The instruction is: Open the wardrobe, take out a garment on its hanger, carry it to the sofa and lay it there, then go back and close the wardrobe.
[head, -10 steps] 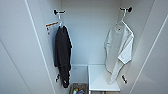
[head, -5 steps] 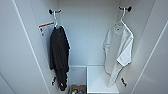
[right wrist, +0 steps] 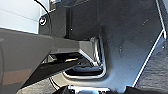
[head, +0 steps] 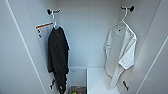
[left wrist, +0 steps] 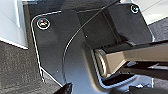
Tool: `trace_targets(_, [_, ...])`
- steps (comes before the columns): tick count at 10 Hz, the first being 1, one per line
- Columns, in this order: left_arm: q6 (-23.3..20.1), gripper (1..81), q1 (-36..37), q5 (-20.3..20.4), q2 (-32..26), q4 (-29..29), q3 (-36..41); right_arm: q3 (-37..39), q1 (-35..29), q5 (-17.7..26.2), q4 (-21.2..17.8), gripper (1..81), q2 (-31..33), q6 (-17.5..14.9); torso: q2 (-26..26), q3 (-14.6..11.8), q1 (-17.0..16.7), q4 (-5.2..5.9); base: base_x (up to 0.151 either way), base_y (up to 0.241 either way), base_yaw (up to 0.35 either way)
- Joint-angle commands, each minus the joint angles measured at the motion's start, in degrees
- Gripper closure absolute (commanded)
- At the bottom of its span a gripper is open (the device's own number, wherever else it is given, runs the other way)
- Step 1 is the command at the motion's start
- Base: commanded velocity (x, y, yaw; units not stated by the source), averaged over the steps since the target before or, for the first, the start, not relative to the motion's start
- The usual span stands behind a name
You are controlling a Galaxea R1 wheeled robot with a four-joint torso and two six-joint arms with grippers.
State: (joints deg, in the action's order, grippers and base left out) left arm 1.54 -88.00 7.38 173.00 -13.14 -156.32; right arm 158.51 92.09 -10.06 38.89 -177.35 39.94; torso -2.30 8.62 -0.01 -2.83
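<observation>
Head camera has crept closer since a second ago: both shirts sit larger in the head view. The things themselves haven't moved.

Wardrobe (head: 82,37) is open, both doors swung out to the sides. White T-shirt (head: 121,53) hangs on the right inner wall, on its white hanger (head: 124,18), whose hook is over a black hook (head: 130,8) near the wall's top edge. Shirt hangs slightly tilted, lower hem reaching down toward the white shelf (head: 98,80) at the wardrobe's bottom right.

Black T-shirt (head: 58,56) hangs on the left inner wall from its own white hanger (head: 53,19) on another black hook (head: 50,11). A paper label (head: 43,29) with an orange stripe is stuck on that wall just beside it. More black hooks low on both walls: left (head: 52,84), right (head: 125,85). Something brownish with a green spot (head: 77,90) sits at the wardrobe's bottom edge, left of the shelf; too blurred to identify.

Both wrist views show robot hardware over dark carpet (left wrist: 15,67). Grippers: can't tell whether left or right is open or closed.
</observation>
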Motion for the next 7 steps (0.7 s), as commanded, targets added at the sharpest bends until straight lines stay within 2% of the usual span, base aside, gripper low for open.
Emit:
trace_targets(1, [-0.2, 1.0, 1.6, -3.0, -0.2, -0.8, 0.0, -0.2, -1.4, 2.2, 0.6, 1.0, -0.3, 0.1, 0.0, 0.0, 0.0, 0.00, 0.075, 0.000, 0.000])
trace_targets(7, [-0.2, 1.0, 1.6, -3.1, -0.2, -0.8, 0.0, -0.1, -1.5, 2.2, 0.8, 1.0, -0.2, -0.1, 0.0, 0.0, 0.0, 0.00, 0.076, 0.000, 0.000])
